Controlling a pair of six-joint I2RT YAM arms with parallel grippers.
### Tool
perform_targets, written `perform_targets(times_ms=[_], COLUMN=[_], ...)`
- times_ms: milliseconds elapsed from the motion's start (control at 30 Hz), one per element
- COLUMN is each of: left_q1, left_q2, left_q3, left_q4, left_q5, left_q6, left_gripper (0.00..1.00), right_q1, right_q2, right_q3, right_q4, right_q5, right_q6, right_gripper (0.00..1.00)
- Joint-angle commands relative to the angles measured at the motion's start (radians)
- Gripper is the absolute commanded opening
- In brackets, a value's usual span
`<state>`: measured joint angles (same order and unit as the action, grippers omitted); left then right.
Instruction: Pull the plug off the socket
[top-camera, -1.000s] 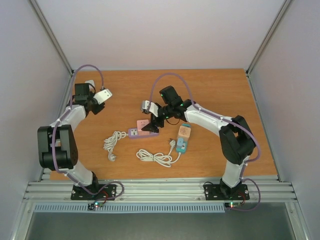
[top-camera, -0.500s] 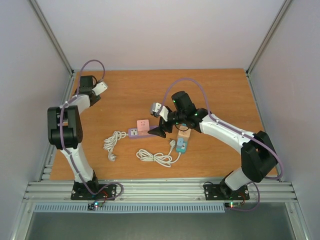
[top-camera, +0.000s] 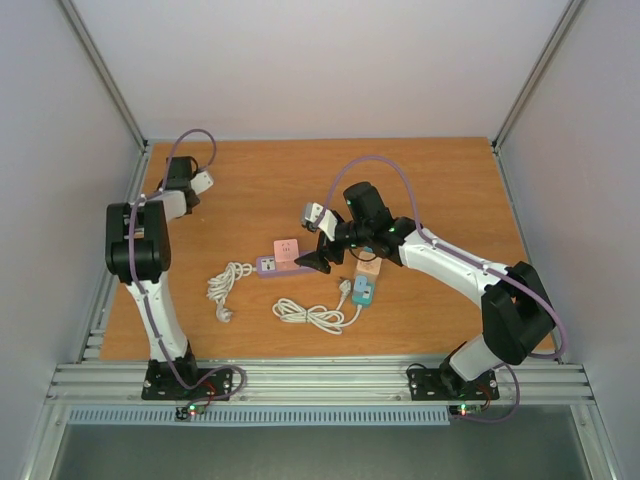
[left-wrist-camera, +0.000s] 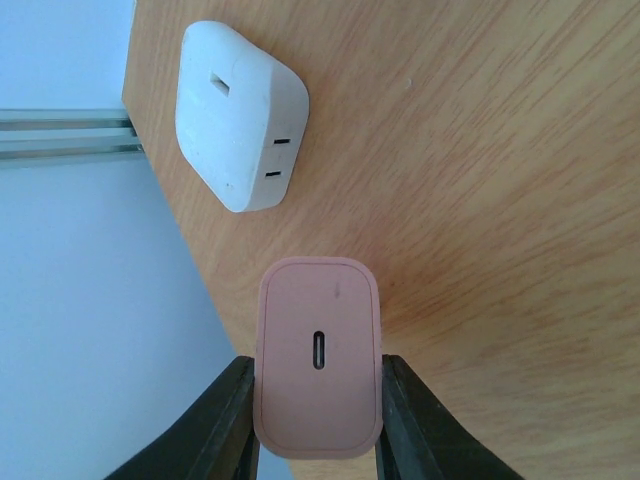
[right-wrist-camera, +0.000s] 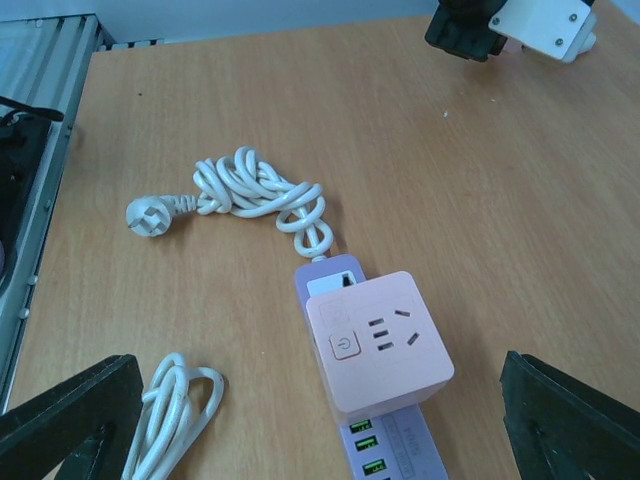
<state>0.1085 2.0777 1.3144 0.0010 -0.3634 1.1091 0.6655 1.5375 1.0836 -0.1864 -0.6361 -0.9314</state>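
far over on the left of the table (left-wrist-camera: 500, 200), near its back corner, our left gripper (left-wrist-camera: 318, 365) was closed on a small pink plug (left-wrist-camera: 318, 310), one finger on each side. just beside it a white plug (left-wrist-camera: 238, 115) lay flat on the wood, not touching it. we could not tell if the pink plug was down on the table or a bit above it.

moving right, a white cord (top-camera: 228, 282) lay in a bunch. next came the purple power strip (top-camera: 270, 265), with a pink cube (right-wrist-camera: 378, 340) stuck into its top. our right gripper (top-camera: 316, 262) hung over the right end of the strip with its fingers spread very wide and nothing in them. past that lay a second cord (top-camera: 310, 316) and a teal strip (top-camera: 362, 291) with an orange cube (top-camera: 369, 264) at its far end.

we think the pink plug was already off its socket, and the step in hand was setting it down by the white one. next, the left fingers would need to let go gently. if the pink cube must come off too, the right gripper would need to drop down, close on its sides and pull straight up while the strip is kept from lifting.
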Motion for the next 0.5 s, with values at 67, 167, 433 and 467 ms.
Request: perform_targets(times_ms=[67,167,433,467], left_q1=[0.005,0.005,0.004,0.005], left_q2=[0.053,0.069,0.033,0.029], left_q3=[0.064,0.085,0.106,0.113], left_q4=[0.060,0.042,-0.110,-0.128], left_q5=[-0.034,-0.036,0.077,0.090], left_q6=[0.018,0.014,-0.032,-0.040], left_gripper=[0.22,0.30,0.48,0.50], right_q1=[-0.003,-0.003,-0.003,-0.003], right_q2=[0.010,0.019,0.025,0.026], right_q3=[-0.008,0.003,-0.002,-0.002], right_q4=[0.021,0.014,0.010,0.010], right_q5=[0.003,0.000,-0.004,-0.005], right_q6=[0.013,0.014,0.011,0.011], right_gripper=[0.98,0.99,0.99,0.99])
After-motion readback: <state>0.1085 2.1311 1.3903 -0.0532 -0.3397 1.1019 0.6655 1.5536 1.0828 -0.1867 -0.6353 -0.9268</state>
